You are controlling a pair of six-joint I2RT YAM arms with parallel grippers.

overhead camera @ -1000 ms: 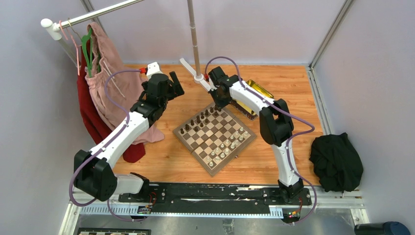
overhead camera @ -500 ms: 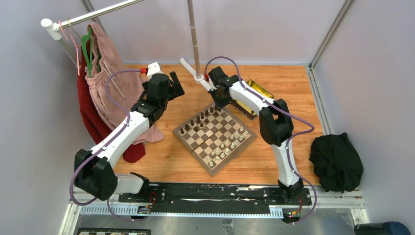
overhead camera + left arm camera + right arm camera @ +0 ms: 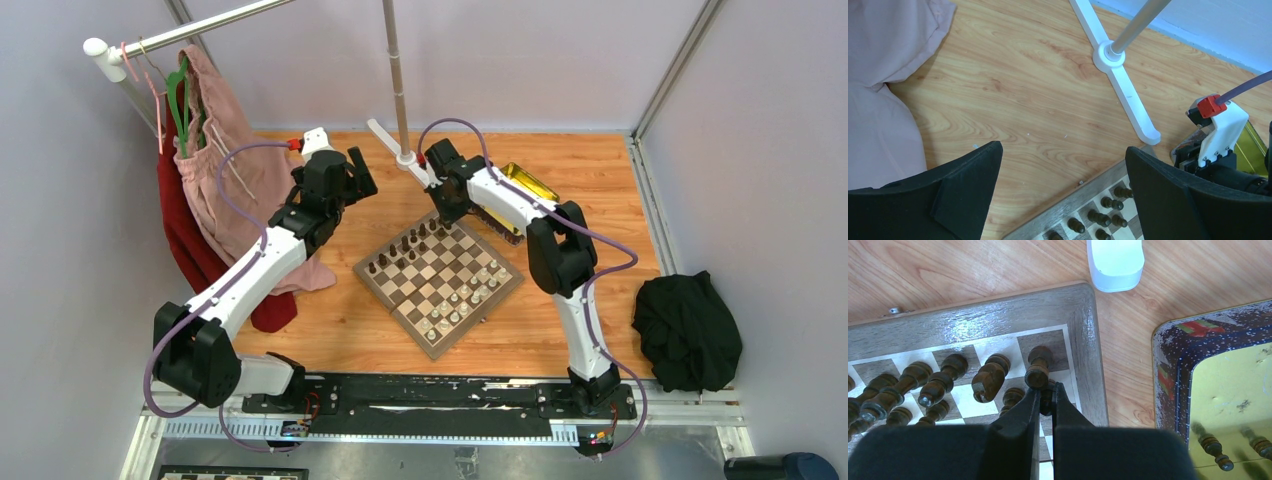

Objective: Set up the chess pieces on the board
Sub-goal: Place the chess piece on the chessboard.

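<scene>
**Chess set-up: dark pawn at the board's far corner**

Board (image 3: 998, 315): brown-bordered, lying cornerwise to the arms. Cream chessmen (image 3: 455, 310) are ranked along its near-right edge and dark chessmen (image 3: 405, 245) along its far-left edge. Right gripper (image 3: 1046, 392): over the board's far corner, jaws almost together, pinching what looks like a dark pawn (image 3: 1046, 401) on the square in front of the corner rook (image 3: 1039, 367). Left gripper (image 3: 1063, 150): off the board's far-left edge, fingers wide apart, holding nothing. Gold tin (image 3: 1173, 355): just off the board's far-right edge, two small dark pieces showing inside.

Handling note: seat the pawn's base flat and centred on its square. Part the jaws only slightly, then lift straight up. The rook stands close against the fingertips and would likely topple at a sideways brush.
</scene>
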